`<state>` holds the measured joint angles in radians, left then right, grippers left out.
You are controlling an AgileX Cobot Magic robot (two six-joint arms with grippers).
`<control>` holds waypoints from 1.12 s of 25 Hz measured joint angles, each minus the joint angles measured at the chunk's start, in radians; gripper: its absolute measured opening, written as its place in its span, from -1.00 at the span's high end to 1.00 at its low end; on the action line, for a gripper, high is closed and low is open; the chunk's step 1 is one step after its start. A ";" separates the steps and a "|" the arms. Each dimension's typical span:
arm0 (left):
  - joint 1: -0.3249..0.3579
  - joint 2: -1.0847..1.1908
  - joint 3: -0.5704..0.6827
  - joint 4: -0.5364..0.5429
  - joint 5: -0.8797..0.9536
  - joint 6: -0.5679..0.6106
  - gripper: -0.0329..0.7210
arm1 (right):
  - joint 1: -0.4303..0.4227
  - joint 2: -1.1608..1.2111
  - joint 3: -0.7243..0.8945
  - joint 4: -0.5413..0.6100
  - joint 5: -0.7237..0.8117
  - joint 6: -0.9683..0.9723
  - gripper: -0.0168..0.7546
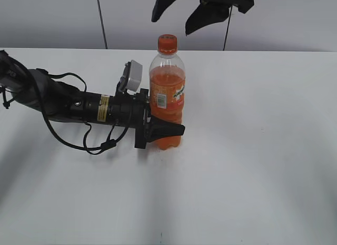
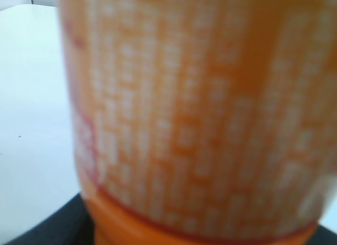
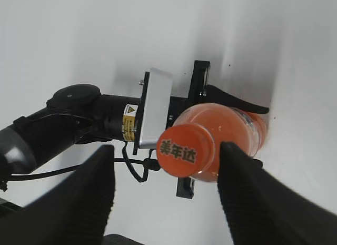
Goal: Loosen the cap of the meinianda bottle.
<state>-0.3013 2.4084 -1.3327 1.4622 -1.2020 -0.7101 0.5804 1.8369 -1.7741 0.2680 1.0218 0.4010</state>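
Directly below the spread right hand [image 3: 166,197] stands the slim, nearly full orange-soda plastic bottle [image 1: 167,97], probably heavy yet slippery, clamped low by the left hand [image 1: 164,130]; grip its small ribbed orange cap [image 3: 186,151].

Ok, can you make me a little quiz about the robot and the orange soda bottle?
1. True or false: the cap is off the meinianda bottle.
2. Which gripper clamps the bottle low down? A) left gripper B) right gripper
3. Fill in: the right gripper hangs open above the ____.

Key
1. False. The cap sits on the neck, and the bottle stands upright on the white table.
2. A. Its fingers squeeze the bottle's lower part from both sides.
3. Cap. In the right wrist view one finger shows on each side of it, not touching.
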 joint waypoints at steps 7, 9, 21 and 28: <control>0.000 0.000 0.000 0.000 0.000 0.000 -0.18 | 0.052 0.006 0.000 -0.112 -0.004 0.071 -0.24; 0.000 0.000 0.000 0.000 0.000 0.000 -0.18 | 0.064 0.019 0.000 -0.132 -0.005 0.082 -0.24; 0.000 0.000 0.000 0.000 0.000 0.000 -0.18 | 0.084 0.049 0.000 -0.204 -0.012 0.115 -0.24; 0.000 0.000 0.000 -0.001 0.000 0.000 -0.18 | 0.091 0.052 0.000 -0.205 -0.017 0.116 -0.19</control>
<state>-0.3013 2.4084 -1.3327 1.4611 -1.2020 -0.7101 0.6711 1.8885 -1.7741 0.0632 1.0046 0.5165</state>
